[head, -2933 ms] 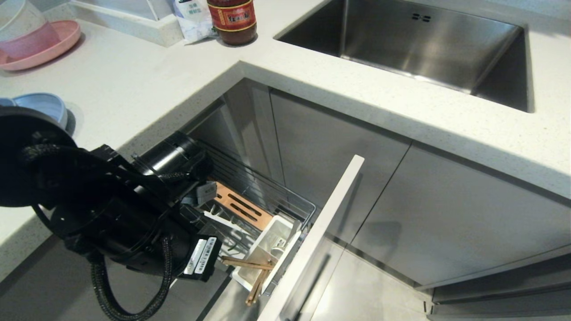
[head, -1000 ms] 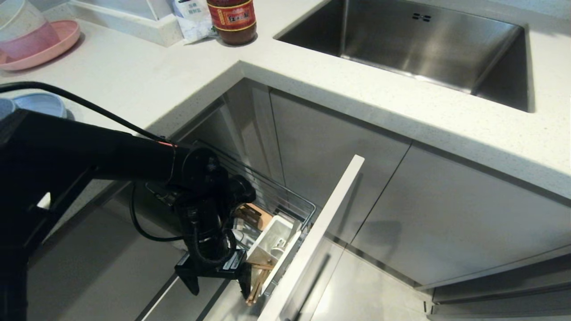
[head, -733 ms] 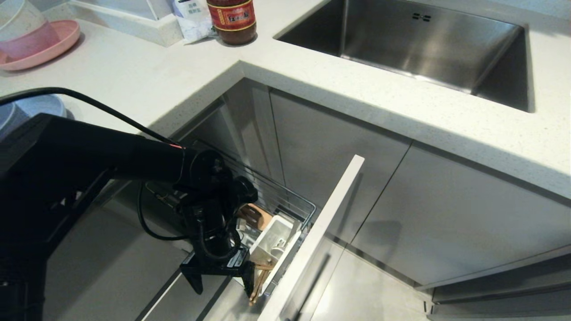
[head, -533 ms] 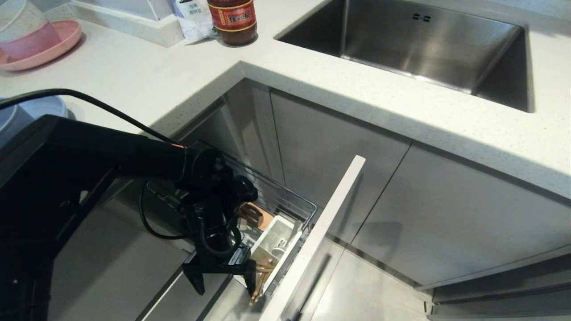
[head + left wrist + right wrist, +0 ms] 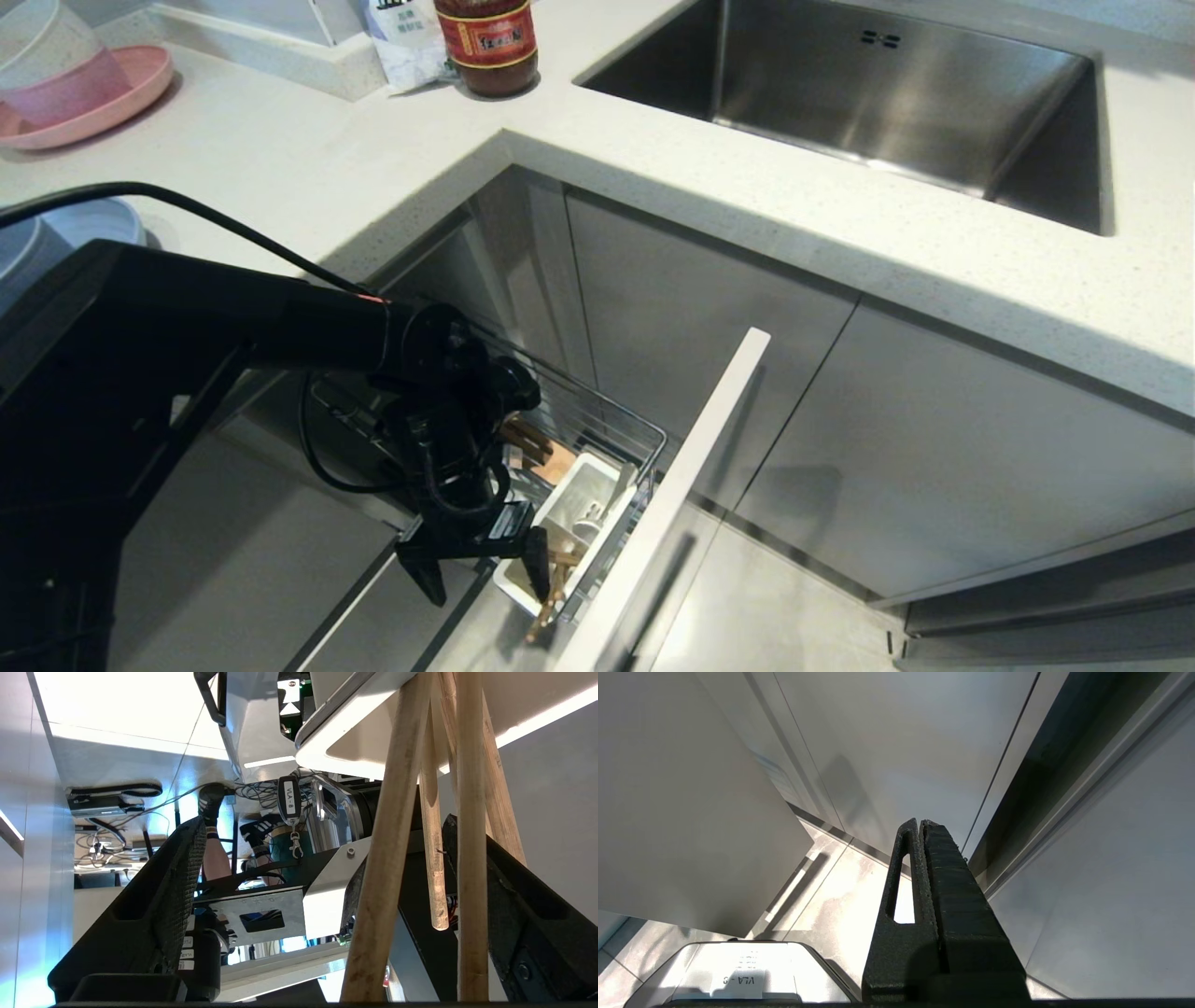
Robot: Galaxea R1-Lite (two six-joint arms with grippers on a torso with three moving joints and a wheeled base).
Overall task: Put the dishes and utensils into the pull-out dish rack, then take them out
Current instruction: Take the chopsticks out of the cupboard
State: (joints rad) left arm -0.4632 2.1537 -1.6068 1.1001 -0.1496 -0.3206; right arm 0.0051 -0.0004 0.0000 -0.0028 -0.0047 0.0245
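My left gripper [image 5: 485, 577] hangs open at the front end of the pull-out dish rack [image 5: 611, 415], fingers pointing down. The wooden chopsticks [image 5: 551, 593] stick out of the white utensil box [image 5: 583, 509] and pass between the fingers, close to the one nearer the cabinet front. In the left wrist view the chopsticks [image 5: 387, 858] cross just inside one finger [image 5: 514, 905], and the left gripper [image 5: 324, 821] grips nothing. A slim silver handle [image 5: 618, 483] leans in the box. Light-blue dishes [image 5: 93, 219] sit on the counter, partly behind my arm. My right gripper [image 5: 920, 823] is shut and parked low by the cabinet doors.
The rack's pale front panel [image 5: 691, 485] juts out beside the box. A wooden slotted strip [image 5: 546, 453] lies in the rack. A pink plate [image 5: 103, 93] with a bowl, a sauce bottle [image 5: 485, 42] and the sink [image 5: 887, 103] are on the counter.
My left arm came down from near the camera to the utensil box. Over the last second the open gripper slid further around the chopsticks, and the rack with its front shifted slightly outward.
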